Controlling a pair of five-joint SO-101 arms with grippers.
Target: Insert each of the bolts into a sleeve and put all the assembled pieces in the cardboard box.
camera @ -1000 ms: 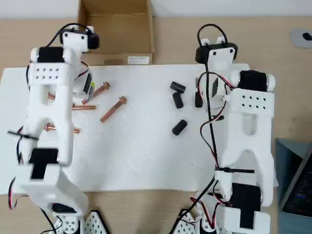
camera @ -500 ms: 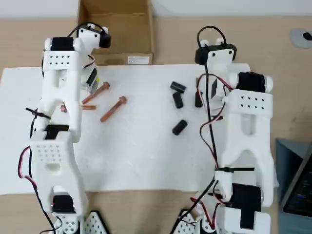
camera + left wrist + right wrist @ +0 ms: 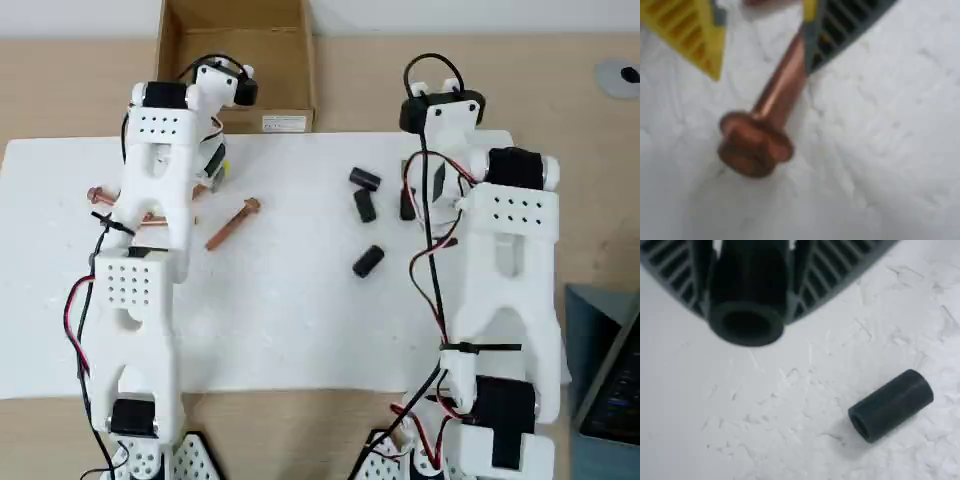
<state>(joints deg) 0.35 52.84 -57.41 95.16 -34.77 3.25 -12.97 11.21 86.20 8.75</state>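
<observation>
Sleeves (image 3: 368, 261) five (one gripped), bolts (image 3: 233, 223) four visible

We see the left arm (image 3: 160, 190) has swung across the white mat (image 3: 300, 320) toward the cardboard box (image 3: 250, 60). The left gripper (image 3: 760, 60) now sits over a copper bolt (image 3: 765, 130).

Left arm (image 3: 150, 200) and right arm (image 3: 510, 240) extend forward; left gripper (image 3: 762, 60) with fingers (image 3: 690, 30) apart, right gripper (image 3: 747, 270) clamping a sleeve (image 3: 746, 322).

Your left white plastic arm (image 3: 158, 180) and right white plastic arm (image 3: 510, 260) wore black servo blocks, hole-dotted shells and looping red-and-black cables. You had one yellow ribbed finger (image 3: 685, 30) on the left and dark ribbed fingers (image 3: 850, 265) on the right.
</observation>
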